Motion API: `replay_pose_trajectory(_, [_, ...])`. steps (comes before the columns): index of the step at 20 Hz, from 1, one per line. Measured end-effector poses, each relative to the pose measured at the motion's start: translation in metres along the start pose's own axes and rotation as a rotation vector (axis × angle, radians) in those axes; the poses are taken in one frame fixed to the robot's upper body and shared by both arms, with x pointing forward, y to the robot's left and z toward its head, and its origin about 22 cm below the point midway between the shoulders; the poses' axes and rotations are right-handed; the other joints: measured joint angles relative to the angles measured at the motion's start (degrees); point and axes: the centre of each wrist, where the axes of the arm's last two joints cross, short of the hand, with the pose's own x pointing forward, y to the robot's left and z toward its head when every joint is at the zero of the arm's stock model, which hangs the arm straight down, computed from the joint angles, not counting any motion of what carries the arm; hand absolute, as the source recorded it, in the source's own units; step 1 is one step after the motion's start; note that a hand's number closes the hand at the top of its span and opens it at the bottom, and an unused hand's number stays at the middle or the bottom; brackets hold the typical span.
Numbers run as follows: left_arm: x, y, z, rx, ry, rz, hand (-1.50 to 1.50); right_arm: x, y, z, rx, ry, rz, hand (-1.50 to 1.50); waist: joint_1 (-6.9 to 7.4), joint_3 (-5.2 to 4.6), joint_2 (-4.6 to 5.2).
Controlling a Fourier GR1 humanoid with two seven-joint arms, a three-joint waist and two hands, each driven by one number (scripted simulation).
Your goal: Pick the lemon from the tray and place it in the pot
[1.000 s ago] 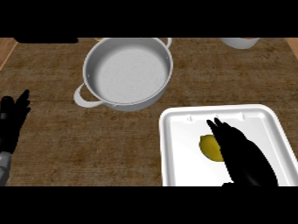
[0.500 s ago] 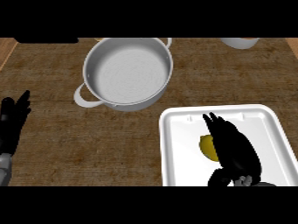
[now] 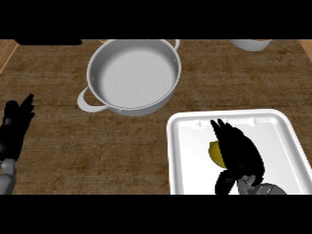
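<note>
A yellow lemon [image 3: 216, 154] lies in the white tray [image 3: 189, 137] at the lower right, mostly hidden. My right hand [image 3: 238, 151] lies over the lemon from the right, fingers stretched out toward the far rim and the thumb curling down near the tray's front; only the lemon's left side shows. The empty grey pot [image 3: 132, 75] with side handles stands behind the tray, to the upper left. My left hand [image 3: 13, 132] rests open at the left edge, fingers up.
A light-coloured cup or bowl [image 3: 251, 44] peeks in at the top right. A dark object [image 3: 49, 42] sits at the top left. Wooden strips border the brown counter on both sides.
My right hand has moved forward and to the left and settled lower over the lemon, its thumb now showing near the tray's front. The left hand has moved only slightly.
</note>
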Motion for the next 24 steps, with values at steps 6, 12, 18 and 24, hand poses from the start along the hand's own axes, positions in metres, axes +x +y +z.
replay_pose_trajectory(6, [-0.001,0.001,-0.002,-0.003,-0.001,0.003,0.00,-0.006,0.011,-0.013,0.018,0.007,-0.016,-1.50,-0.03,-0.01,0.00])
replay_pose_trajectory(12, [-0.001,0.005,-0.004,-0.001,-0.002,0.006,0.00,-0.013,0.018,-0.023,0.032,0.009,-0.032,-1.50,-0.05,-0.01,0.00])
replay_pose_trajectory(18, [-0.003,0.004,-0.005,-0.003,-0.005,0.006,0.00,-0.019,0.030,-0.031,0.048,0.003,-0.035,1.50,-0.09,-0.15,-0.10])
replay_pose_trajectory(24, [-0.006,-0.001,-0.002,0.000,-0.005,0.004,0.00,-0.017,0.031,-0.036,-0.042,-0.055,0.000,1.50,-0.07,-0.27,-0.25])
